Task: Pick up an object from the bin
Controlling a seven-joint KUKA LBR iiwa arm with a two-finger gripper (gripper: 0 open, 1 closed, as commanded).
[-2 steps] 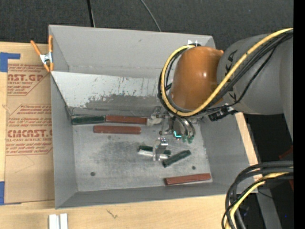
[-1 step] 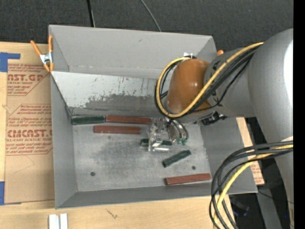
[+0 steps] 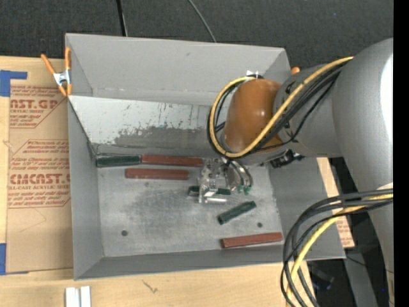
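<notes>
Camera view, grey metal bin point(image 3: 172, 62). Item: gripper point(image 3: 214, 185), low at mid-floor over a short dark-green bar point(image 3: 199, 190); open or closed, cannot tell. Second dark-green stick point(image 3: 236, 212) just beside; long brown stick point(image 3: 156, 173) near. Risk: bar lies askew and could slip, or a neighbour snags.

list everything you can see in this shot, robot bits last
bin: 1, grey metal, middle of view
red-brown sticks: 3, two lying side by side near the back wall, one at front right
dark green sticks: 2, one at back left, one right of centre
green piece: 1, under the gripper, partly hidden, kind unclear
gripper: 1, metal, low over the bin's centre
orange cover: 1, on the wrist
arm: 1, grey, from the right, with yellow and black cables
</notes>
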